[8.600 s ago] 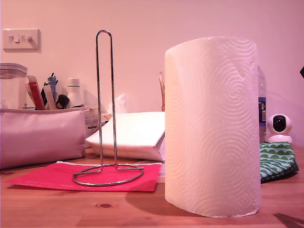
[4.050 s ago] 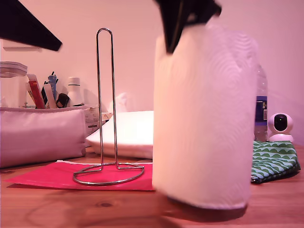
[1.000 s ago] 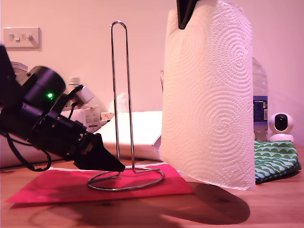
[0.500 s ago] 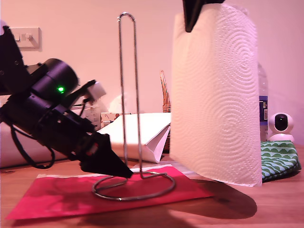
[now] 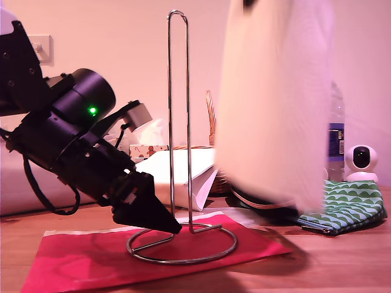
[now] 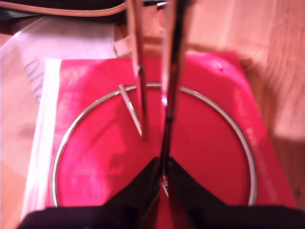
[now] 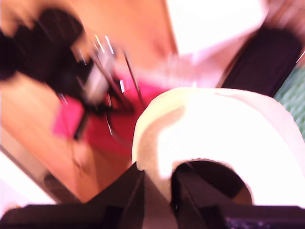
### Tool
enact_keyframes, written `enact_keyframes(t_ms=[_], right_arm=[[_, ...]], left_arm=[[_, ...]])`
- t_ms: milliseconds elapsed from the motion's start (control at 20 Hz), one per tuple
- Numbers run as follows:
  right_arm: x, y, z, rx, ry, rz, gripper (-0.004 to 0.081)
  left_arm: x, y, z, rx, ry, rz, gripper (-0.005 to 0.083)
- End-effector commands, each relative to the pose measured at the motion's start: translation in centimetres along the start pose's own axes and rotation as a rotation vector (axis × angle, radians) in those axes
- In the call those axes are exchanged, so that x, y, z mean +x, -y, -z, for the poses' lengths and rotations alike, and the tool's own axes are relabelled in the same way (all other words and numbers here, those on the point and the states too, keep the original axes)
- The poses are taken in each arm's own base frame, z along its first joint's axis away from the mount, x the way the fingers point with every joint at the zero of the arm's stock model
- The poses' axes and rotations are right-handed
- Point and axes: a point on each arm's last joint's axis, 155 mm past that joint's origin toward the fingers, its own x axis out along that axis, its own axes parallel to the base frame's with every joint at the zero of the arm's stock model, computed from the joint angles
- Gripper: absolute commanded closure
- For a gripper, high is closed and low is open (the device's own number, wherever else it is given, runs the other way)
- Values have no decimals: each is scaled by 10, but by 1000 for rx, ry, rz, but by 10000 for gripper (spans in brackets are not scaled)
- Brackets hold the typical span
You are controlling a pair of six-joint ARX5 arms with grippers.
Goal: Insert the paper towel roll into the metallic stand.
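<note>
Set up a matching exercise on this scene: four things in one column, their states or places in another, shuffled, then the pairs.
Things:
1. paper towel roll
2. metallic stand
3. my first gripper
4. small white camera

States:
A. shut on a stand wire, low down
B. far back at the exterior view's right
C. lifted off the table, blurred
D. upright on the red mat

Pairs: 1-C, 2-D, 3-A, 4-B

My first hand (image 5: 160,221) is matte black, tapering to a pointed wedge. Behind it sits a black cylindrical housing (image 5: 88,101) bearing a small green indicator light (image 5: 93,110). A grey block-shaped module (image 5: 138,115) mounts above the wrist. Black cables (image 5: 43,194) loop beneath the arm body. My second hand (image 7: 157,191) shows two black tapered fingers (image 7: 131,195).
</note>
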Motion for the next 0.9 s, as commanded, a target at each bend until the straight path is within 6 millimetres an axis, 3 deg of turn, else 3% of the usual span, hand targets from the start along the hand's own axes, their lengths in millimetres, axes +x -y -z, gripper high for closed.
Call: enact_keyframes(t_ms=[0, 500, 650, 850], right_arm=[[-15, 2, -8, 9, 54, 3, 783], [-102, 2, -42, 38, 321, -12, 783], [-120, -3, -44, 34, 371, -45, 783], [-131, -14, -41, 24, 392, -109, 783]], left_arm=[[11, 27, 46, -45, -130, 67, 794], [13, 18, 59, -10, -208, -23, 794], [12, 14, 63, -1, -226, -42, 794], [11, 11, 66, 14, -244, -58, 794]])
